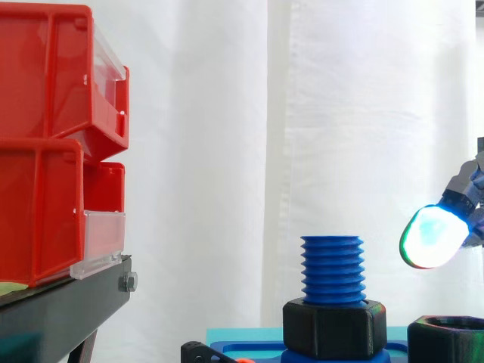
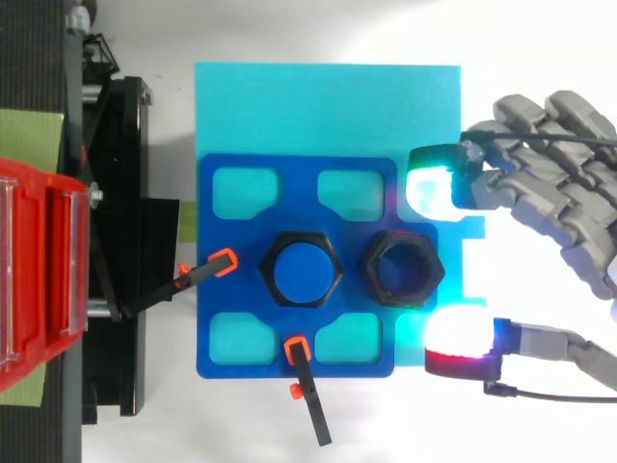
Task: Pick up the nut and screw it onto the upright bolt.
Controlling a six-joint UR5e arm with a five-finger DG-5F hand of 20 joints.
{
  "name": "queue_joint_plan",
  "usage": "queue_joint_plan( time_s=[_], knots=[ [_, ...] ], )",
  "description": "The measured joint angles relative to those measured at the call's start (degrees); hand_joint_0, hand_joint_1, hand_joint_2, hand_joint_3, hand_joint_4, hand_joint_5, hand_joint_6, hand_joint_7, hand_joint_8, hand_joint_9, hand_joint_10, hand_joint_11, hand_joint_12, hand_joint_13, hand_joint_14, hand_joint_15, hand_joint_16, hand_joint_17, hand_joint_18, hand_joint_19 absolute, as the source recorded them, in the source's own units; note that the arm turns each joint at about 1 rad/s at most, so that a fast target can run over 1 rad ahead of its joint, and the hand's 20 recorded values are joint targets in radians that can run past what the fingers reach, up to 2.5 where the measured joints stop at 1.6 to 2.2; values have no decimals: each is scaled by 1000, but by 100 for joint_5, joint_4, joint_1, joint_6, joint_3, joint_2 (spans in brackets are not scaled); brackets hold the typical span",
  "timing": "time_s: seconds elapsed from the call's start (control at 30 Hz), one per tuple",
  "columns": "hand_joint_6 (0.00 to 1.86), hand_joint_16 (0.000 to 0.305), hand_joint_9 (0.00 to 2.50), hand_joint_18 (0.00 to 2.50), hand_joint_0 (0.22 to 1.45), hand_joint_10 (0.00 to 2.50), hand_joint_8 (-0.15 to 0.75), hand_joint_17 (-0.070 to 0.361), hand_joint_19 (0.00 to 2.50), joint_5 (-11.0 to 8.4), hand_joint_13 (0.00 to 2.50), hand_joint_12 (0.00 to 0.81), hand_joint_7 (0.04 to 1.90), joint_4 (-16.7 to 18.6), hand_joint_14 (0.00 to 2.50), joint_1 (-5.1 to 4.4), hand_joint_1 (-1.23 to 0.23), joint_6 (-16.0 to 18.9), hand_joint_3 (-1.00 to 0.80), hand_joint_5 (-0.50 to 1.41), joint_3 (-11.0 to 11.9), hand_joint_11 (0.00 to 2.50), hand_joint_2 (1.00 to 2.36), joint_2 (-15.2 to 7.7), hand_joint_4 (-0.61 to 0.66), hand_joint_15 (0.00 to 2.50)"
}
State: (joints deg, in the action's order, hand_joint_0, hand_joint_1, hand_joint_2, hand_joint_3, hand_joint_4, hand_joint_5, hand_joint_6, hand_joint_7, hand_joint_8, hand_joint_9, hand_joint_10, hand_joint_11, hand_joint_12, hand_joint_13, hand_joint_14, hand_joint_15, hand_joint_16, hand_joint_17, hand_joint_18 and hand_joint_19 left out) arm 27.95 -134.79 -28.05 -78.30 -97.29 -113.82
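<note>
Hand (image 2: 564, 183) open, pads (image 2: 431, 185) near loose nut (image 2: 401, 271), not gripping. Nut lies on blue plate (image 2: 222, 289) just beside bolt (image 2: 304, 271); 1 other nut (image 1: 333, 327) already at bolt's base. Pickup and threading both left.

My grey, jointed metal hand (image 2: 564, 183) comes in from the right edge of the top view, palm set back and spread wide. My fingers (image 2: 540, 116) lie side by side, reaching leftward and gently bent, with nothing held between them. The foremost one ends in a thick finger pad (image 2: 431, 185) glowing white with a green edge. My thumb (image 2: 554, 340) stretches out well apart from the fingers, nearly straight, and the thumb pad (image 2: 461, 344) glows white above and red below. In the side view, one glowing pad (image 1: 432, 236) shows at the right edge — white and cyan, rimmed green and red — tilted down and leftward, in the air, touching nothing.
</note>
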Motion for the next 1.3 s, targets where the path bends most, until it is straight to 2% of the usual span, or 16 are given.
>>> queue_joint_plan(
  time_s=[0.23,0.43,0.67,0.9,1.07,1.3],
  knots=[
    [502,61,467,249,465,0,322,137,0,-186,271,417,774,50,0,-102,-656,-35,-500,-216,0,26,1000,-1,226,0],
    [502,61,470,250,464,0,323,137,1,-239,271,418,778,76,0,-171,-650,-75,-500,-215,0,28,1000,-2,225,0],
    [502,60,469,251,464,0,322,136,0,-243,270,416,775,89,0,-182,-647,-127,-500,-215,0,19,1000,-5,227,0],
    [502,60,476,267,466,2,322,134,0,-232,278,414,775,390,0,-183,-646,-90,-500,-211,30,28,1000,-340,228,0],
    [502,58,491,270,481,0,320,131,6,-231,286,408,774,479,0,-184,-658,-73,-500,-208,59,36,1000,-397,229,0],
    [502,56,500,308,504,0,309,126,11,-221,308,399,786,550,0,-169,-775,-81,-500,-205,62,37,1000,-407,228,0]
  ],
)
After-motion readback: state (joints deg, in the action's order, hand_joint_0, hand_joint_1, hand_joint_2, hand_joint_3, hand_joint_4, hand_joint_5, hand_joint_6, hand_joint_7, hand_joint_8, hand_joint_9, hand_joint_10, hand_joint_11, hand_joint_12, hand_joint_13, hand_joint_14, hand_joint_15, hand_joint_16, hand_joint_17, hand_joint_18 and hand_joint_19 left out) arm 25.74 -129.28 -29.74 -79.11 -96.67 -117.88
